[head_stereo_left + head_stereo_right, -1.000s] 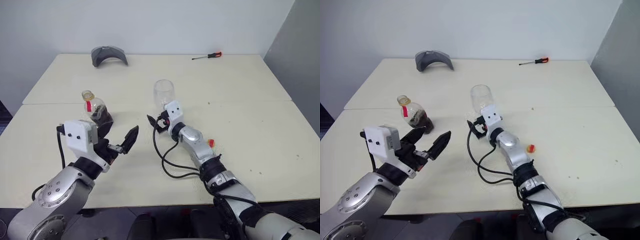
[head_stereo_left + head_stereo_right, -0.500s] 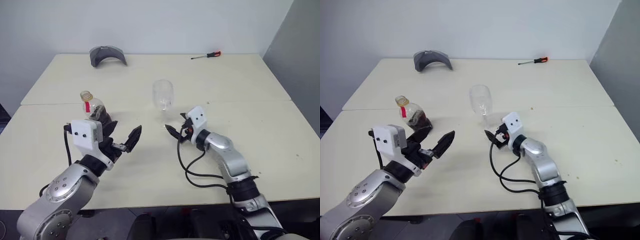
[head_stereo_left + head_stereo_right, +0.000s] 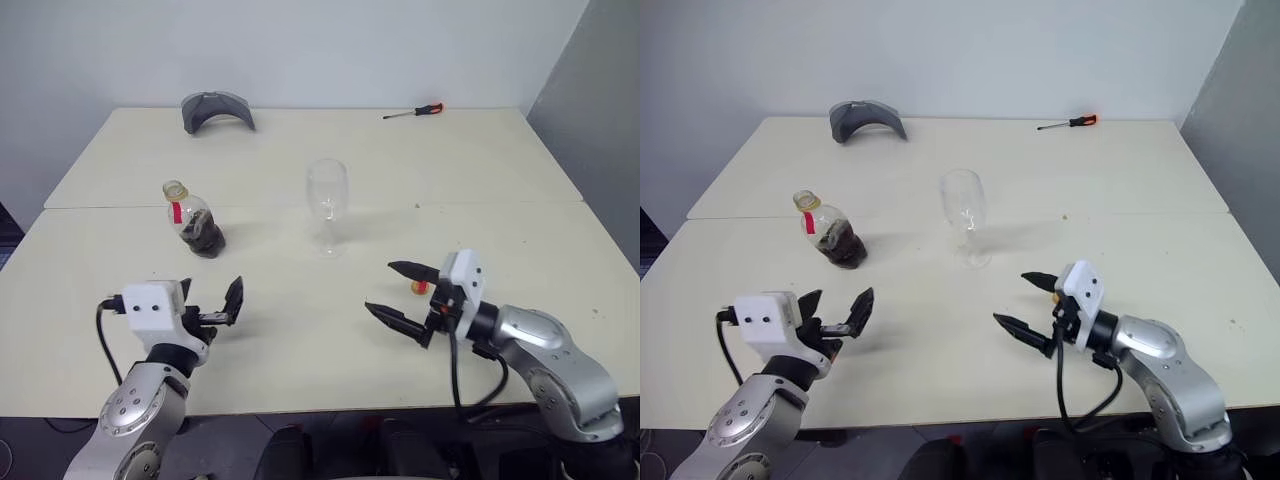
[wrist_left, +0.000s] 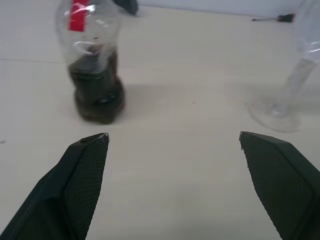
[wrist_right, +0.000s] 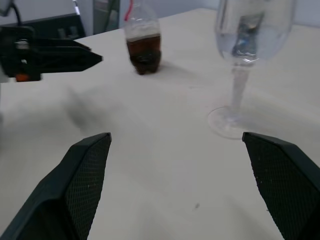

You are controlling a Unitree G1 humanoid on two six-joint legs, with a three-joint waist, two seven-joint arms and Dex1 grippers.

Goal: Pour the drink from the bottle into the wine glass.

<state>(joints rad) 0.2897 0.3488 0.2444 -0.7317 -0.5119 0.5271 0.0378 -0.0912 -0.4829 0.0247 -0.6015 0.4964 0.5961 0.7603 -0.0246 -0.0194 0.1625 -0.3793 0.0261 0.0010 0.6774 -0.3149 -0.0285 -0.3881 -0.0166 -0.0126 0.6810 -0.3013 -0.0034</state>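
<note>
The right gripper (image 3: 402,290) has drawn back from the wine glass (image 3: 327,206) toward the table (image 3: 300,340) edge, the left gripper (image 3: 210,305) lower too; both jaws gape, empty. The bottle (image 3: 195,219) stands untouched (drink low inside), so nothing is poured yet.

You're looking at a plain test room or lab rather than a home. Two cream tables (image 3: 500,150) are pushed together, their seam running left to right, against a bare white wall (image 3: 330,50). A red-handled screwdriver (image 3: 413,112) lies at the far right edge and a grey curved part (image 3: 216,109) at the far left, workshop odds and ends.
</note>
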